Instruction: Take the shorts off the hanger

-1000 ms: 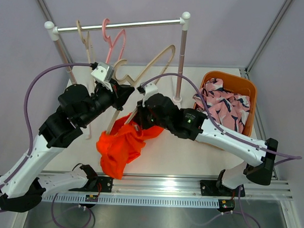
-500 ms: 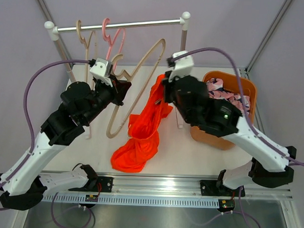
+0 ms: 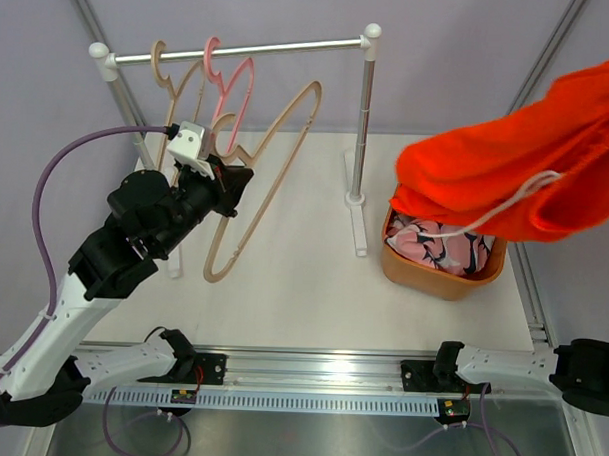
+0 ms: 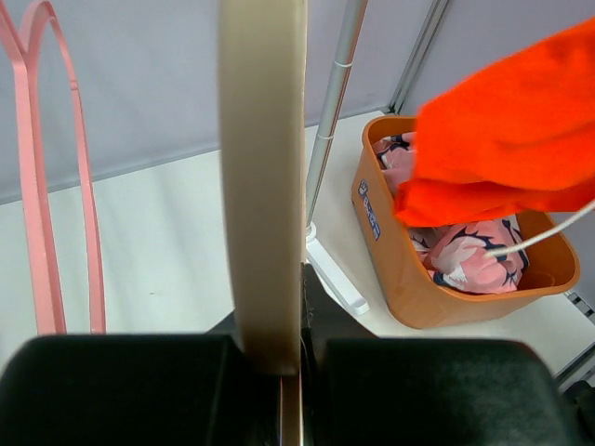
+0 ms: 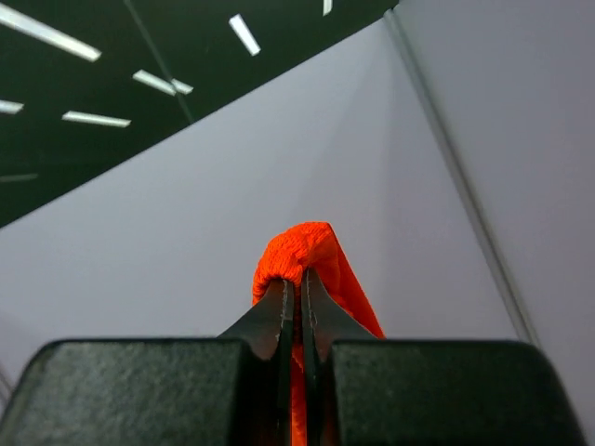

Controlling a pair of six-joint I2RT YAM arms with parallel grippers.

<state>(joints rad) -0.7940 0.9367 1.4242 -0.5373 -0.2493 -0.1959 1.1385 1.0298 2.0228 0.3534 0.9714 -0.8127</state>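
Note:
The bright orange shorts (image 3: 517, 165) hang high at the right, above the orange basket (image 3: 423, 272), with a white drawstring dangling. In the right wrist view my right gripper (image 5: 293, 297) is shut on a fold of the orange shorts (image 5: 311, 255); in the top view the gripper itself is hidden. The pink patterned shorts (image 3: 439, 248) lie in the basket. My left gripper (image 3: 231, 180) is shut on the bare beige hanger (image 3: 277, 157), seen between its jaws in the left wrist view (image 4: 263, 167). The navy shorts are out of view.
The clothes rack's rail (image 3: 261, 48) carries a pink hanger (image 3: 229, 85) and a second beige hanger (image 3: 174, 83). Its right pole (image 3: 363, 120) stands on a white foot left of the basket. Grey walls enclose the table.
My right arm has pulled the orange shorts off the beige hanger and swung them up and right, over the basket. My left gripper has kept hold of the hanger, which now hangs bare.

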